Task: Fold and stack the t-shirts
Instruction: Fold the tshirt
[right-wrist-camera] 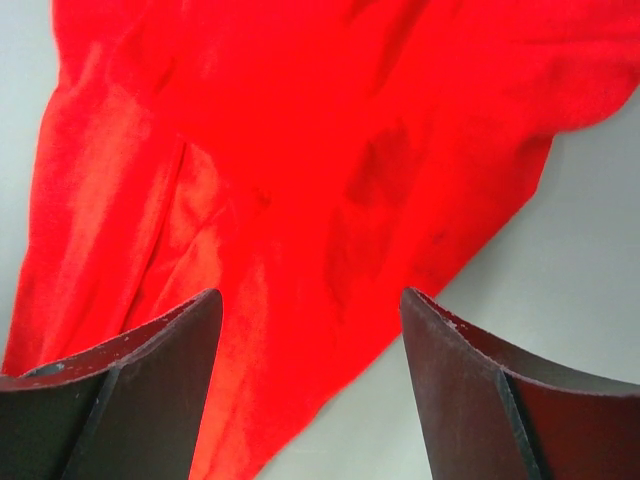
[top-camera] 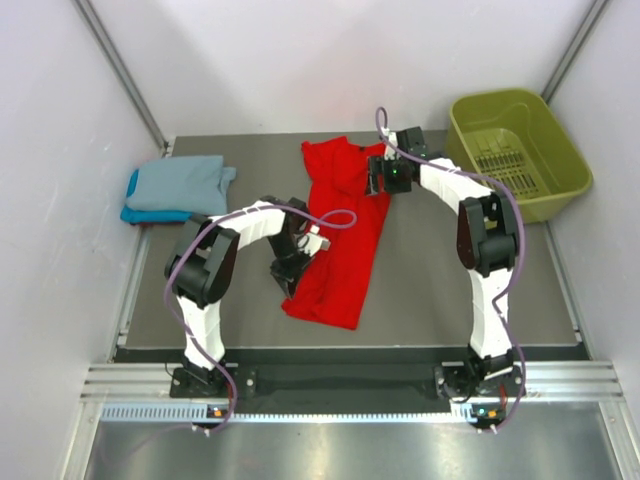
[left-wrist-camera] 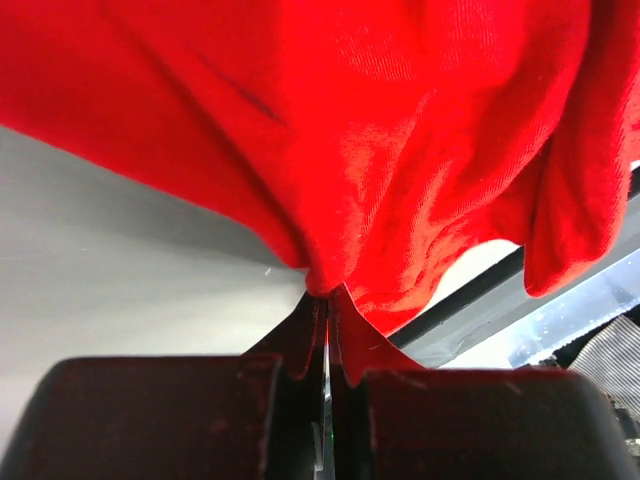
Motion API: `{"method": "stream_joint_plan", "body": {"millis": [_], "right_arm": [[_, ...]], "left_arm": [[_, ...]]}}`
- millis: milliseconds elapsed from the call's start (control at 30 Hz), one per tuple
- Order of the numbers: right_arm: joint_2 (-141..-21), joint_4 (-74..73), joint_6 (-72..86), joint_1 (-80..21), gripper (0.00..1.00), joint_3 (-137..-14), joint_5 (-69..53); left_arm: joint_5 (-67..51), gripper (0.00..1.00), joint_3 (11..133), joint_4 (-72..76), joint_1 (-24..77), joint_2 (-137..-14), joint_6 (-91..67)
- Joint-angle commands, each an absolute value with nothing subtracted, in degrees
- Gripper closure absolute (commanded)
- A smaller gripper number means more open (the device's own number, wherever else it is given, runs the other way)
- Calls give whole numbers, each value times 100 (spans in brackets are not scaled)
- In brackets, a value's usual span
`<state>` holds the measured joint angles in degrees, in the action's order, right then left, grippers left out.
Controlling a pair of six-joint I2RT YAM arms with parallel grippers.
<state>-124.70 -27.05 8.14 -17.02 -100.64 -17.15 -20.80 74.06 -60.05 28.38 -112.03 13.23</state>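
A bright red t-shirt (top-camera: 340, 235) lies lengthwise in the middle of the table, folded into a long strip. My left gripper (top-camera: 292, 270) is at its near left edge, shut on a pinch of the red cloth (left-wrist-camera: 400, 180), which bunches right at the fingertips (left-wrist-camera: 318, 300). My right gripper (top-camera: 378, 178) hovers over the shirt's far end, open, with the red fabric (right-wrist-camera: 300, 180) below and between its fingers (right-wrist-camera: 190, 330). A folded grey-blue t-shirt (top-camera: 180, 183) lies on a turquoise t-shirt (top-camera: 131, 212) at the table's far left.
An olive-green plastic basket (top-camera: 520, 150) stands at the far right corner. White walls close in on the left, back and right. A metal rail (top-camera: 350, 380) runs along the near edge by the arm bases.
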Motion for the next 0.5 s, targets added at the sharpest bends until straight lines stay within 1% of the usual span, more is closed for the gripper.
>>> {"method": "stream_joint_plan", "body": {"millis": [0,233,467], "right_arm": [[-12761,-2619,844,-1714,27,-10423,-1591],[-13368,-2646,870,-1582,28,-11196,-1424],[-13772,-2549,879,-1415,27,-11689,-1371]], "left_arm": [[-2242,100,7252,-6232,2821,-10934,1345],[-2425,100,6742,-6205,2848,-10723,1450],[-2619,100,6838,-6302,2962,-10740,1485]]}}
